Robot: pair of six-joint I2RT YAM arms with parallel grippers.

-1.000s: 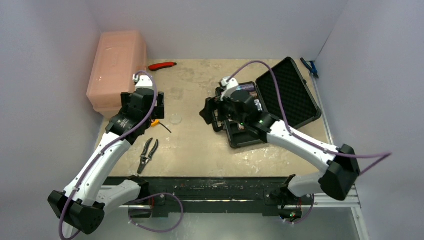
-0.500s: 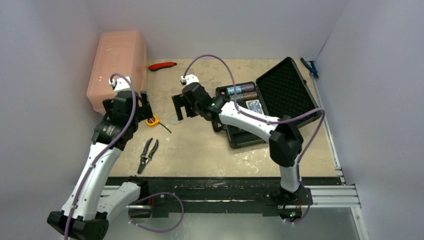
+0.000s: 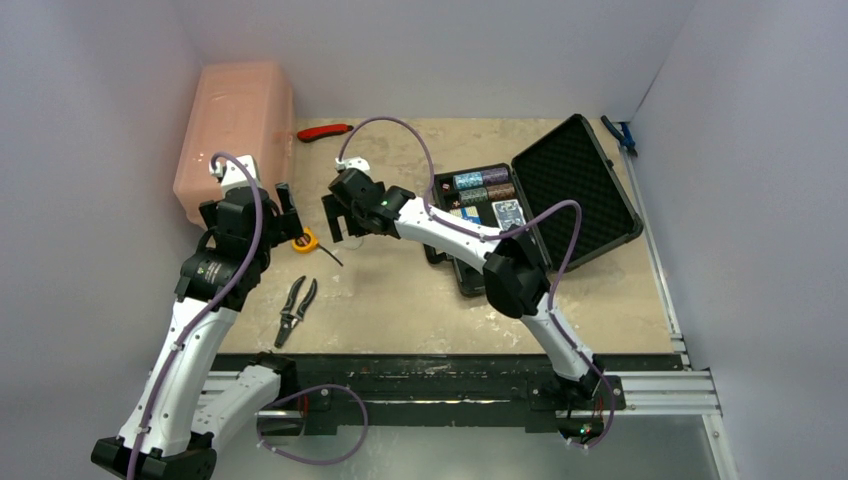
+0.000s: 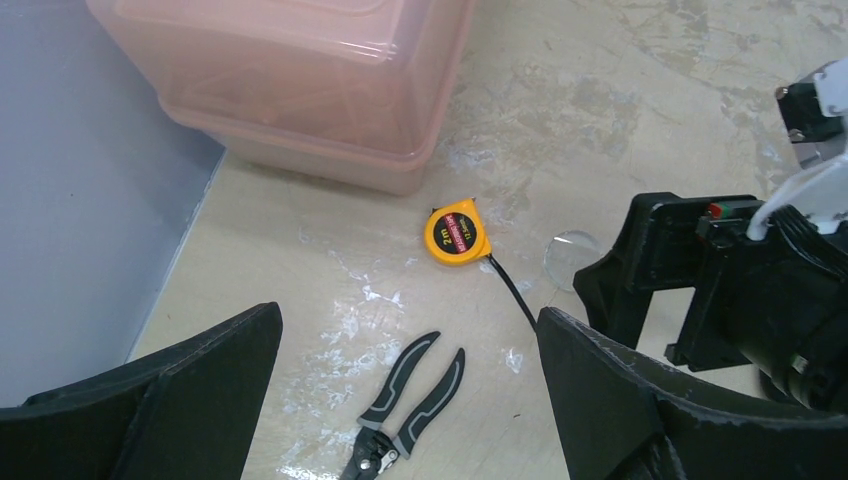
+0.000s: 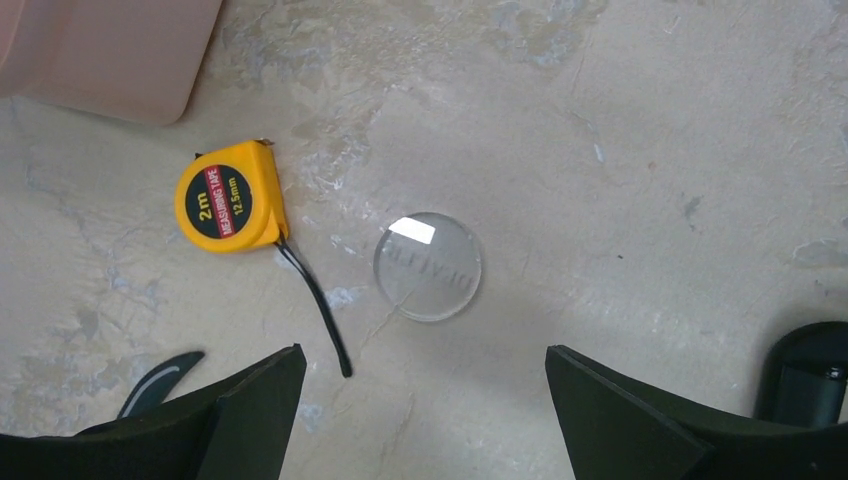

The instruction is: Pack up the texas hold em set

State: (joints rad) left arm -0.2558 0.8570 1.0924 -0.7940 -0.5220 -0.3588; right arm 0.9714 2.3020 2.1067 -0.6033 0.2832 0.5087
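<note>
The black case (image 3: 478,268) lies open at the right, its foam lid (image 3: 575,185) tipped back. Chip rows (image 3: 482,184) and a blue-backed card deck (image 3: 508,213) sit in its base. One pale clear round disc (image 5: 428,266) lies on the table beside the tape measure; it also shows in the left wrist view (image 4: 568,258). My right gripper (image 5: 425,350) is open and empty, hovering just above the disc, left of the case (image 3: 340,220). My left gripper (image 4: 407,312) is open and empty, held high at the front of the pink bin. The second deck is not visible.
A yellow tape measure (image 5: 227,197) with a black strap lies left of the disc. Black-handled pliers (image 4: 405,410) lie near the front. A big pink bin (image 3: 235,135) stands at the back left, a red knife (image 3: 324,131) behind, a blue tool (image 3: 620,134) at the back right.
My right arm has swung left from over the case to above the clear disc. My left arm has drawn back to the left. Both grippers stay open.
</note>
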